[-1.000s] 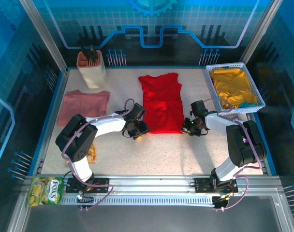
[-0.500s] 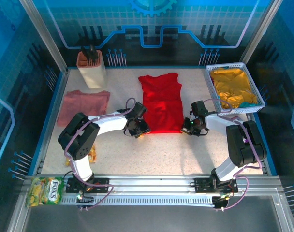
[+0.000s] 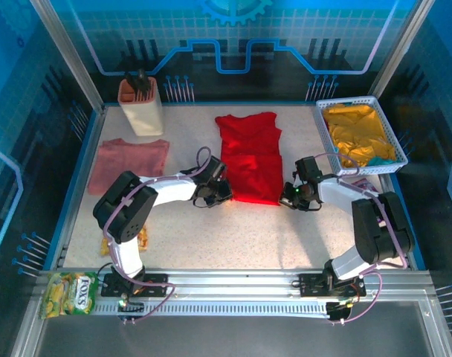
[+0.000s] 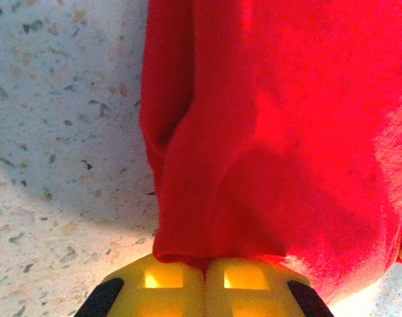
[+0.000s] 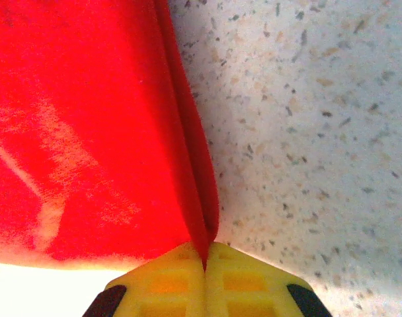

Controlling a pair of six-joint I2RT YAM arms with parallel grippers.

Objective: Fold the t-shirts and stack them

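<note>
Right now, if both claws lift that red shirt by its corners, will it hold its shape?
Probably floppy: the red t-shirt creases and bunches where the left claw pinches its hem. It would likely sag between that and the right claw, held at just two corners. Its folded layers may slide apart.

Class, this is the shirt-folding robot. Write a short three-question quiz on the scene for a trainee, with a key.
1. True or false: the left claw and right claw are each shut on a near corner of the red shirt.
2. Where is the pink shirt? A: on the red shirt. B: lying flat, left of the red shirt. C: held in a claw.
3. What colour is most of the cloth in the basket?
Key: 1 true; 2 B; 3 yellow.
</note>
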